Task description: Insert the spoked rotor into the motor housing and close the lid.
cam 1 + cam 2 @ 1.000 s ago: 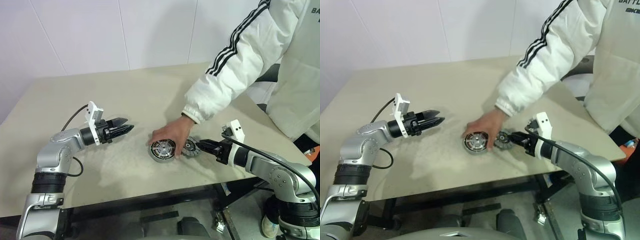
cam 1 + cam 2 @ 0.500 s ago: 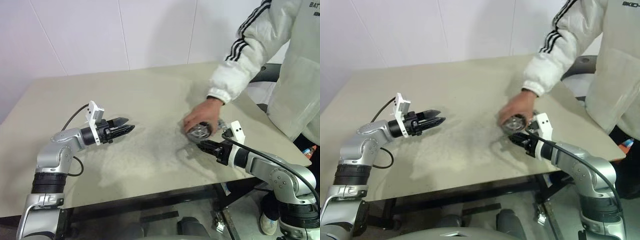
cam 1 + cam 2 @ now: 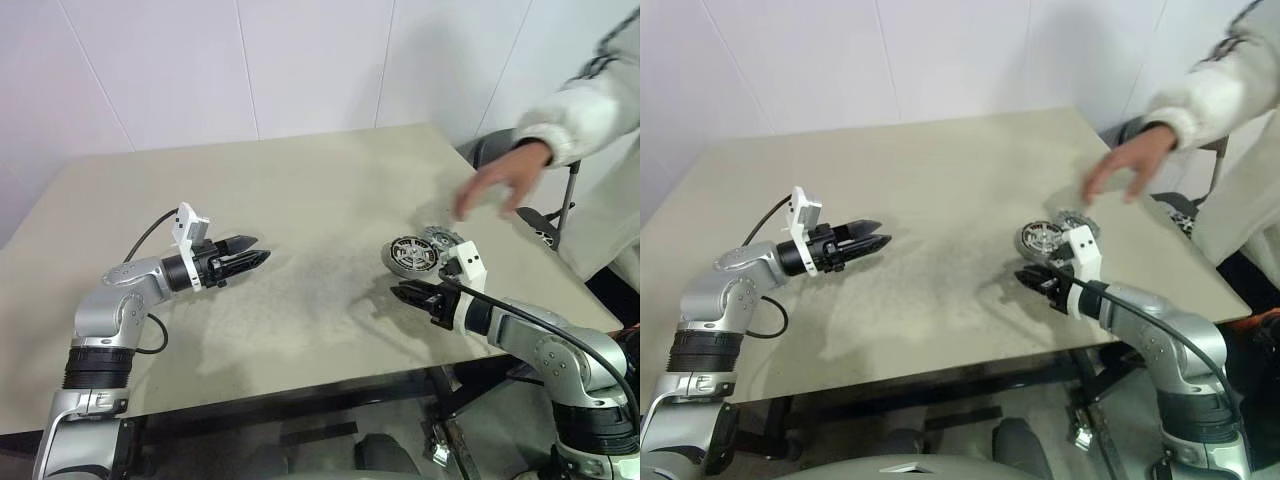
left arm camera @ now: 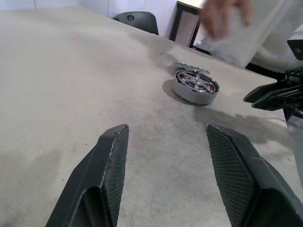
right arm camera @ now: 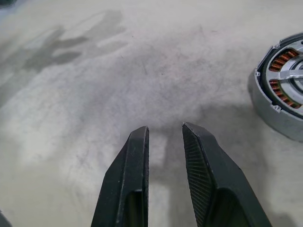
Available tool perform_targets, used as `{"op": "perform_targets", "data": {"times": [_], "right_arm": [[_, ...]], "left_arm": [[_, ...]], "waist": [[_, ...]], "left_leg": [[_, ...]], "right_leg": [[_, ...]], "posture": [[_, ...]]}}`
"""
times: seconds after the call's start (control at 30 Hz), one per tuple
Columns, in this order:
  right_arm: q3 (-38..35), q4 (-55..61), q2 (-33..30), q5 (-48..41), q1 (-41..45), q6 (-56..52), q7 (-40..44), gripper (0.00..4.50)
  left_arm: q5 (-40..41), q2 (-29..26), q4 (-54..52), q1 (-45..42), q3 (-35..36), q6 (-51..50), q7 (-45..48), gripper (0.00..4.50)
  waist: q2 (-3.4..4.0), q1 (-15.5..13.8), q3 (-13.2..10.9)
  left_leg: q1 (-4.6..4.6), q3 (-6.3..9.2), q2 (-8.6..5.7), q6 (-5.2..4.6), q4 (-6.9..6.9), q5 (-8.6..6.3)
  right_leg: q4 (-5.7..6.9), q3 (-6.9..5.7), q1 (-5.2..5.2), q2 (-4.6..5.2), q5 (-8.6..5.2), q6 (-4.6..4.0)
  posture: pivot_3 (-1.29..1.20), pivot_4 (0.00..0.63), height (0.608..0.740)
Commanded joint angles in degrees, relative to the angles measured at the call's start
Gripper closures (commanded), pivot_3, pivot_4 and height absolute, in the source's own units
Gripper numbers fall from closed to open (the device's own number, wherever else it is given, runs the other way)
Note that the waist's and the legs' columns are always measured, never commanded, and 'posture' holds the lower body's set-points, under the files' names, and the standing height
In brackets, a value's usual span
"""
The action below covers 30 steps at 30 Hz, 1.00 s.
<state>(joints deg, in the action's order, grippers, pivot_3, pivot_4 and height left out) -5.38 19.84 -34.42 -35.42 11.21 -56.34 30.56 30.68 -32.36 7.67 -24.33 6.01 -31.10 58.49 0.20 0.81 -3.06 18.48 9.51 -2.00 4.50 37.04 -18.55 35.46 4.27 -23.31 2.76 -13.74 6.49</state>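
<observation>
Both jaws hold nothing. On my left gripper [image 4: 163, 156] they stand well apart, level over bare table [image 3: 300, 180], aimed across toward the parts. On my right gripper [image 5: 163, 135] they are narrowed to a slim gap, empty, tilted down at the tabletop with the housing [image 5: 284, 94] just off to one side of the fingertips.

That housing [image 3: 410, 256] lies flat on the table's right part, copper windings up, so its open face is ready to receive a part. Something spoked seems to sit in its middle; whether that is the rotor already seated, I cannot tell. The toothed lid [image 3: 441, 238] lies touching the housing's far edge, half behind it.

A person's hand [image 3: 500, 178] hovers above and beyond the parts, touching none. I judge my arms wait off to the sides to leave that hand room.
</observation>
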Motion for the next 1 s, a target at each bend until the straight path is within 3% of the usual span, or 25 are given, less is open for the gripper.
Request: {"op": "perform_targets", "data": {"times": [0.03, 0.2, 0.4, 0.6, 0.7, 0.8, 0.97, 1.0], "right_arm": [[5.42, -0.28, -4.97, 7.49, 5.14, 8.04, 3.61, 3.35], [12.50, -12.39, -8.82, 16.43, 18.05, 19.26, 11.86, 3.35], [23.41, -45.61, -7.79, 32.25, 35.11, 42.14, 22.47, 3.35], [25.13, -70.61, -4.20, 37.92, 49.52, 54.09, 32.17, 3.35], [25.31, -77.85, -3.20, 39.95, 54.68, 57.17, 36.83, 3.35], [25.40, -82.40, -2.32, 41.67, 57.65, 59.14, 40.37, 2.77], [27.88, -83.41, -2.06, 45.11, 58.41, 59.85, 51.63, 1.08], [28.30, -82.68, -2.12, 45.62, 57.90, 60.12, 53.59, 1.08]], "left_arm": [[0.63, -0.54, -1.63, -0.65, 0.82, -0.10, 0.02, 1.71], [0.30, -0.01, -0.97, -1.69, 0.27, 0.16, -0.18, 1.71], [0.61, 1.41, -2.53, -1.54, 0.02, -0.08, -1.73, 1.71], [2.28, 1.29, -7.70, 3.61, 2.45, -1.79, -4.36, 1.71], [3.27, 0.90, -10.19, 6.96, 4.20, -2.66, -6.12, 1.71], [4.15, 0.70, -12.66, 9.17, 5.00, -3.50, -7.64, 1.71], [5.25, 0.75, -16.16, 11.43, 5.34, -4.67, -9.12, 1.71], [5.35, 0.76, -16.41, 11.62, 5.42, -4.77, -9.43, 1.71]], "waist": [[0.00, 0.06, 0.00], [0.00, 0.31, 0.00], [-0.04, 0.24, 0.00], [0.00, 0.99, -0.02], [0.01, 1.92, -0.03], [0.01, 1.89, -0.03], [0.02, 1.71, -0.04], [0.03, 1.79, -0.04]], "left_leg": [[0.00, -0.01, 0.00, 0.00, 0.01, 0.00], [-0.06, -0.03, 0.00, 0.00, 0.06, 0.00], [-0.04, -0.04, -0.01, 0.00, 0.03, 0.00], [0.10, -0.08, -0.02, 0.05, -0.13, 0.02], [0.13, -0.09, -0.02, 0.04, -0.20, 0.02], [0.10, -0.07, -0.02, 0.00, -0.19, -0.02], [0.04, -0.04, -0.08, 0.00, -0.01, -0.01], [0.04, -0.04, -0.09, 0.00, 0.03, -0.01]], "right_leg": [[0.00, 0.00, 0.00, 0.00, 0.00, 0.00], [0.03, 0.01, 0.04, -0.01, -0.05, 0.10], [-0.11, 0.00, 0.09, 0.01, 0.04, 0.01], [-0.15, 0.05, -0.16, 0.07, 0.06, -0.01], [-0.12, 0.08, -0.24, 0.10, 0.07, -0.02], [-0.06, 0.08, -0.22, 0.09, 0.07, -0.02], [0.11, 0.06, -0.12, 0.11, 0.07, -0.02], [0.13, 0.07, -0.12, 0.11, 0.07, -0.01]], "posture": [[0.00, 0.000, 0.740], [0.00, 0.000, 0.740], [0.00, 0.000, 0.740], [0.00, 0.000, 0.740], [0.00, 0.000, 0.740], [0.00, 0.000, 0.740], [0.00, 0.000, 0.740], [0.00, 0.000, 0.740]]}}
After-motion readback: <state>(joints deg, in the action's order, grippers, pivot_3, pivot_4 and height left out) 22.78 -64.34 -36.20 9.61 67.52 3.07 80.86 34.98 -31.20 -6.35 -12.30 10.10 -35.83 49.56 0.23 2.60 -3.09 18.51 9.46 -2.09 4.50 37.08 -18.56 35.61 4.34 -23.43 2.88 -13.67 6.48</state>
